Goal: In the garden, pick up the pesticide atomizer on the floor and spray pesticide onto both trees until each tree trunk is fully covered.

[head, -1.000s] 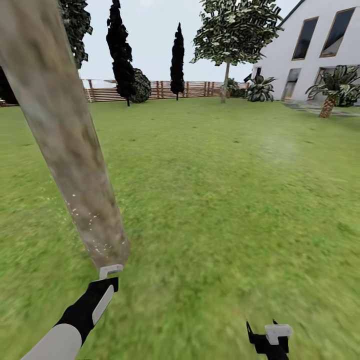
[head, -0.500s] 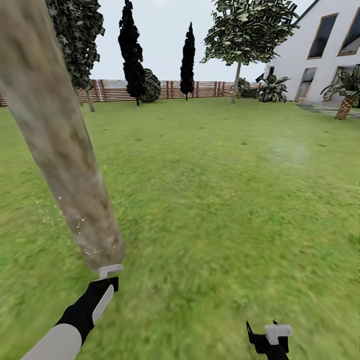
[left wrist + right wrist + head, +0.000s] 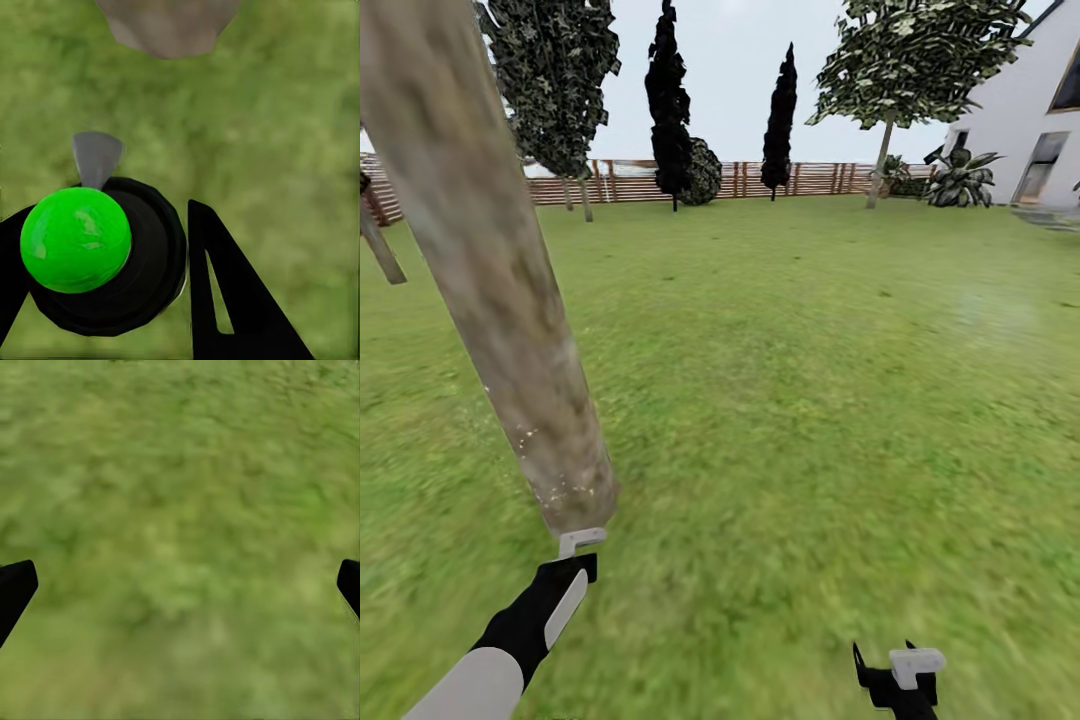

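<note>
- grass (image 3: 810, 400) spreads out in front of the robot, blurry green, reaching back to a brown slatted fence (image 3: 640, 182) and a white house (image 3: 1040, 100) at the far right.
- tree trunk (image 3: 490, 270), thick and mottled grey-brown, leans across the left of the head view; tiny white specks of spray (image 3: 550, 480) dot its lower part.
- left gripper (image 3: 575, 560) sits just below the foot of that trunk in the head view, at the end of a black and white arm.
- in the left wrist view the spray bottle (image 3: 112, 259) is seen end on: a round black body with a bright green ball-shaped cap (image 3: 75, 238) and a small grey nozzle (image 3: 96, 157) sticking out toward the trunk's base (image 3: 169, 26).
- the bottle sits between the left gripper's black fingers (image 3: 232, 300), which close against its sides, so the jaws are clamped on it; what the bottle holds inside cannot be seen.
- right gripper (image 3: 900, 675) hangs low over the grass at the bottom right of the head view.
- in the right wrist view its dark fingertips (image 3: 15, 589) stand at opposite edges with bare grass between them, so the jaws are spread wide with nothing in them.
- more trees (image 3: 915, 60) with dark leafy crowns stand along the fence, well apart from the robot.
</note>
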Controlling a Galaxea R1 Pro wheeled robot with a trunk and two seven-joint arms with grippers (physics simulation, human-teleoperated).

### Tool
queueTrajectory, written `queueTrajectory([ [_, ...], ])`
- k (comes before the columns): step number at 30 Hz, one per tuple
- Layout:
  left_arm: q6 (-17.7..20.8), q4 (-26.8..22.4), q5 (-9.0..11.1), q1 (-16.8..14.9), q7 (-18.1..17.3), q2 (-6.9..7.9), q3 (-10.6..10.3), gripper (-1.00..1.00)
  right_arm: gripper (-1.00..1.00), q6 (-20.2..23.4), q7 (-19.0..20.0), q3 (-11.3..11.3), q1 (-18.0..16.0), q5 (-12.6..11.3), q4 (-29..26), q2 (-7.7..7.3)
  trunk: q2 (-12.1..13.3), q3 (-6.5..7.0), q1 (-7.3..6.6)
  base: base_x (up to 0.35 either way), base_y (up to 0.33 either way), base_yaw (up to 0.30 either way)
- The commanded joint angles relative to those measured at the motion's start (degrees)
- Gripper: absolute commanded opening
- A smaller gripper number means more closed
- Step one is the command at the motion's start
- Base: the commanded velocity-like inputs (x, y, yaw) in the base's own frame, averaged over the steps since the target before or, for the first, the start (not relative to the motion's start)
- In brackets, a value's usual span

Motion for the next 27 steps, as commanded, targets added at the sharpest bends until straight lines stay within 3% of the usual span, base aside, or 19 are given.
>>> queueTrajectory([
  [1,0.01,-0.03,-0.04,0.00,0.00,0.01,0.00,-1.00,1.00,-0.01,0.00,0.00,0.00,0.00,0.00,0.00,0.00,0.00,0.00,0.092,-0.266,0.267],
  [14,0.05,-0.18,-0.04,0.00,0.02,0.07,0.07,-1.00,1.00,-0.01,0.00,0.00,0.00,-0.02,0.00,0.00,0.00,0.00,0.00,0.092,-0.266,0.075],
  [27,0.05,-0.18,-0.04,0.00,0.01,0.07,0.09,-1.00,1.00,0.00,0.00,0.00,0.00,0.00,0.00,0.00,0.00,0.00,0.00,0.092,-0.266,0.269],
])
